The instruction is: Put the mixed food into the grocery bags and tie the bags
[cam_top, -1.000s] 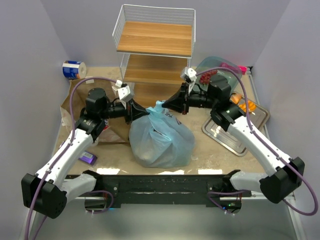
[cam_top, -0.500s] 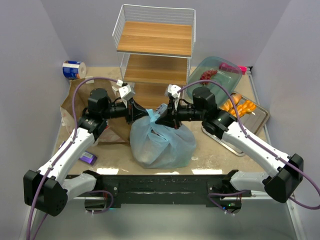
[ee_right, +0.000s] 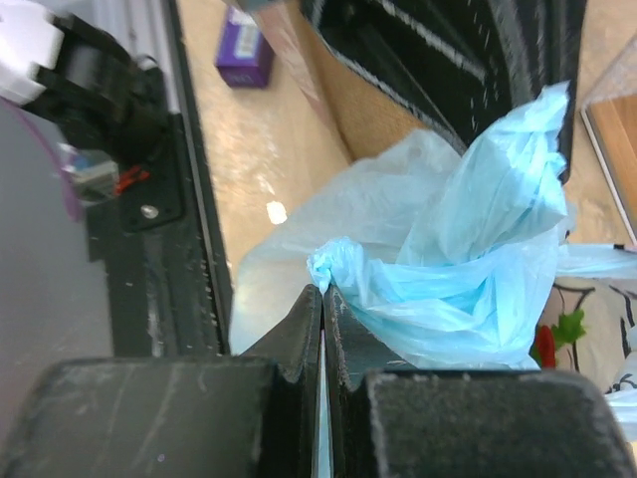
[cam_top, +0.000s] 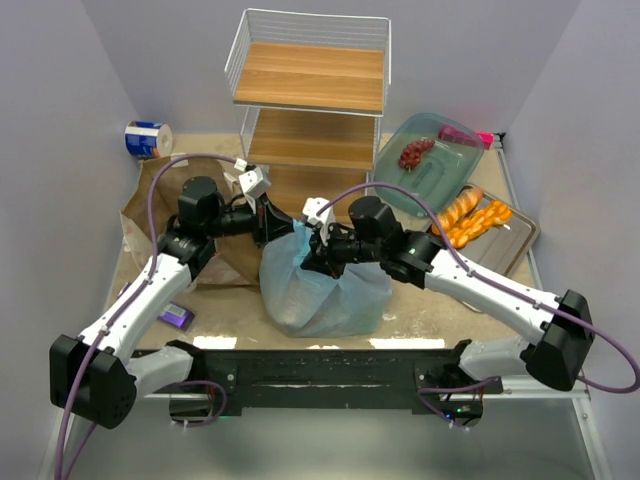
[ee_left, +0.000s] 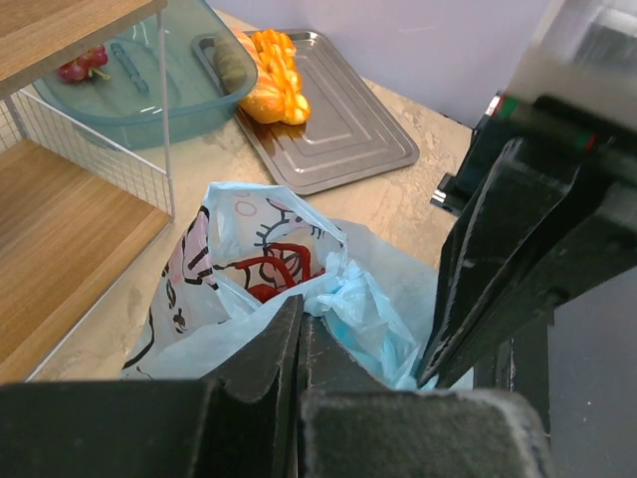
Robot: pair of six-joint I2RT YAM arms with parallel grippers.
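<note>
The light-blue plastic bag (cam_top: 322, 285) sits bulging at the table's middle, with something red showing through its printed side (ee_left: 274, 269). My left gripper (cam_top: 287, 222) is shut on the bag's top from the left (ee_left: 299, 317). My right gripper (cam_top: 306, 262) has crossed over the bag and is shut on a twisted blue handle (ee_right: 323, 284). The brown paper bag (cam_top: 152, 222) stands at the left, behind my left arm. Orange-brown breads (cam_top: 472, 214) lie on the metal tray (cam_top: 520, 236) at the right. Dark red grapes lie in the teal dish.
A wire shelf with wooden boards (cam_top: 312, 95) stands at the back. A teal see-through dish (cam_top: 425, 170) holds the dark red grapes. A blue-and-white roll (cam_top: 148, 138) is at the far left. A purple bar (cam_top: 177, 316) lies by the left arm.
My right gripper has moved down and slightly left at the bag's top, pulling its handle down. My left gripper has held its grip almost still.
</note>
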